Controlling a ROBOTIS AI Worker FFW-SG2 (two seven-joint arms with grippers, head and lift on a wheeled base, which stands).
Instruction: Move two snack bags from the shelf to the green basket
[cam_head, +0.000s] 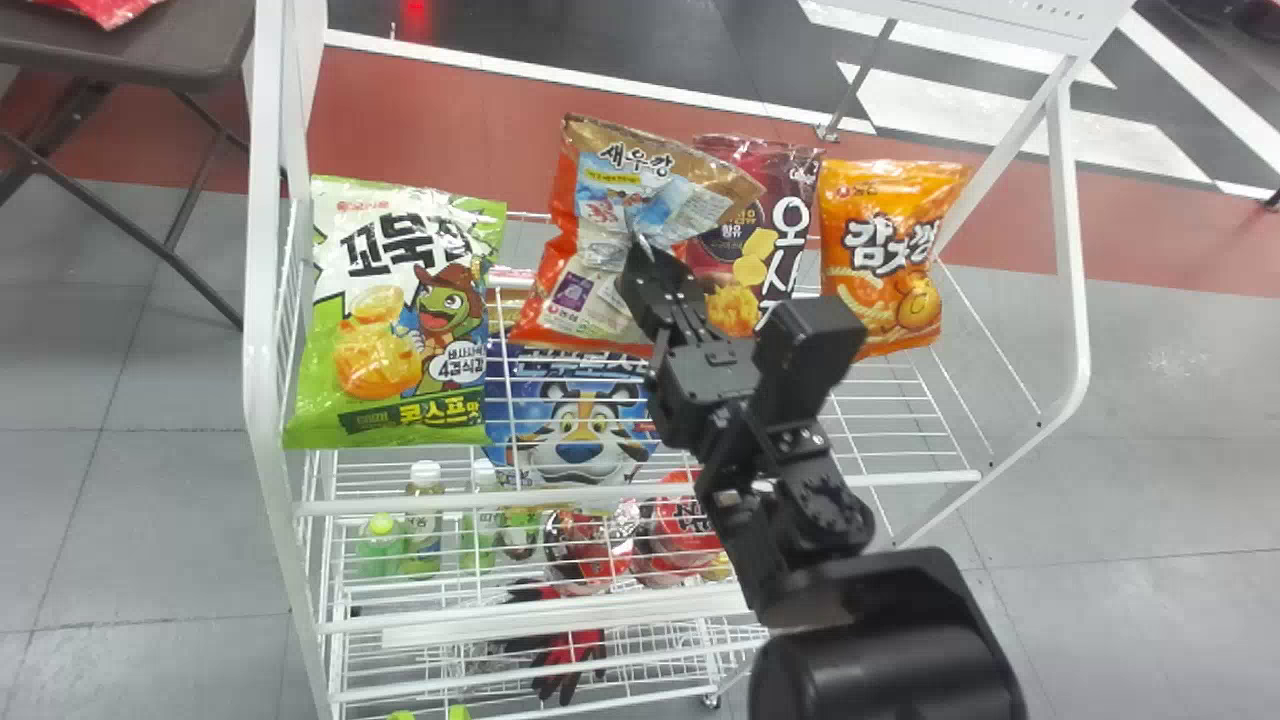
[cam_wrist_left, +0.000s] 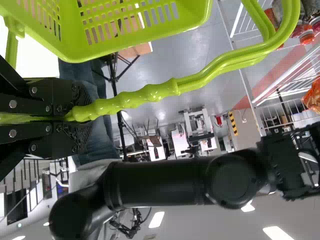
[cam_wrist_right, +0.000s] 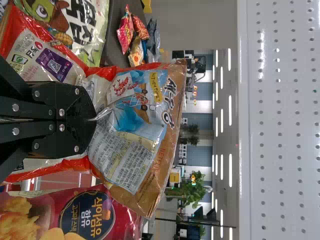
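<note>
Orange, tan and light-blue film forms the bag (cam_head: 588, 225); surface glossy, printed panels visible, centre creased inward at the pinch point. Bag position: at the upper shelf (cam_head: 900, 481), tilted, between the green bag (cam_head: 400, 300) and the dark-red bag (cam_head: 765, 215), partly overlapping the latter in the head view. Contact with the shelf cannot be determined. Right gripper (cam_head: 640, 248): jaws clenched on a fold of the bag's film. Orange bag (cam_head: 890, 240): beside the dark-red bag. Left gripper (cam_wrist_left: 82, 112): jaws grasping the handle (cam_wrist_left: 150, 94) of the green basket (cam_wrist_left: 115, 42).
</note>
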